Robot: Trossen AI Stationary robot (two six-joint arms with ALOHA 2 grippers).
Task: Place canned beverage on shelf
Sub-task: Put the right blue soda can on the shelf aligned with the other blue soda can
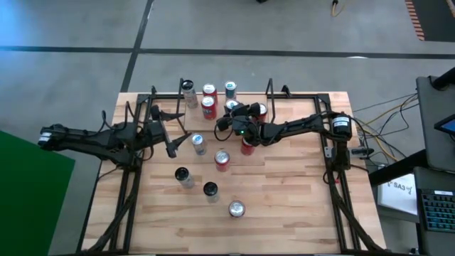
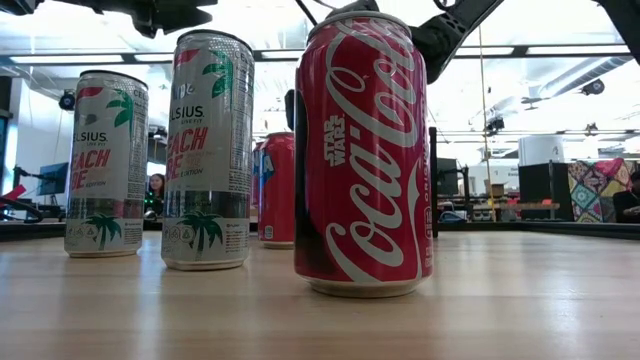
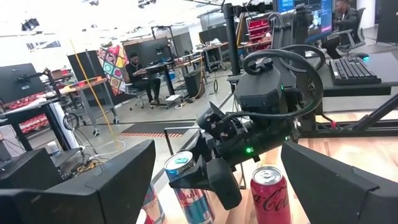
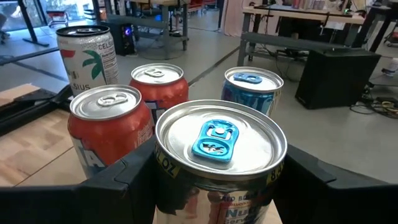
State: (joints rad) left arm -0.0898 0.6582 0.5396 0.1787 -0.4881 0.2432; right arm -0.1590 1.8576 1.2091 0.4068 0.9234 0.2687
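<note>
Item: canned beverage. I read the can [image 4: 219,155] in my right gripper [image 4: 211,180] as a slim metal cylinder with a bright silver lid, a raised rim and a blue pull tab; printed lettering shows low on its wall. The two dark fingers [image 4: 118,180] are clamped on its sides. From above, the right gripper [image 1: 238,117] sits over the rear middle of the table [image 1: 284,199], at the back row of cans.

Item: neighbouring cans, right wrist view. Two red cans with plain silver lids, one [image 4: 112,127] just beside the held can and one [image 4: 157,87] behind it; a blue-sided can with a blue tab [image 4: 252,93]; a tall white can with a palm print [image 4: 87,53].

Item: shelf [image 1: 213,96]. Thin black rods along the table's rear edge, upright loop ends at either side, cans standing between them.

Item: left gripper [image 1: 174,142]. It hangs over the left half of the table, fingers apart, holding nothing.

Item: loose cans. The low view shows a glossy red cola can [image 2: 363,155] nearest, with two tall white palm-print cans [image 2: 207,150] [image 2: 105,165] further off.

Item: table. Pale wooden planks, smooth, framed by black metal tubing.
</note>
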